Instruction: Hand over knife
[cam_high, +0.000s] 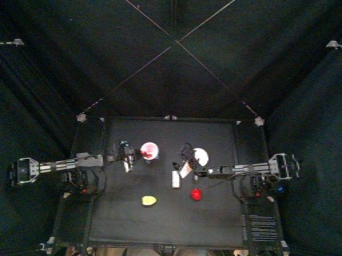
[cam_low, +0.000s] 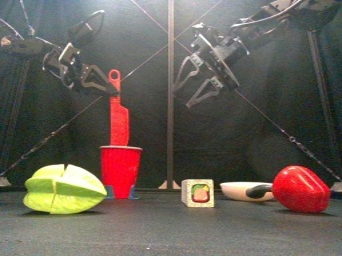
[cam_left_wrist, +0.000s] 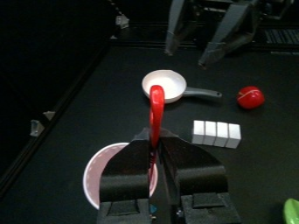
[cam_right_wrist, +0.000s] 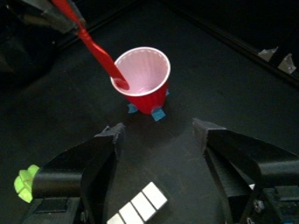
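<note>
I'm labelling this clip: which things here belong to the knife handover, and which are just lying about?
In the job: red knife, left gripper shut on it, right gripper open.
Lying about: red cup, green fruit, red pepper, white frying pan, white segmented block.

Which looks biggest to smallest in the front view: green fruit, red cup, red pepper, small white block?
1. green fruit
2. red pepper and red cup: too alike to rank, and the cup stands farther back from the camera.
3. small white block
</note>
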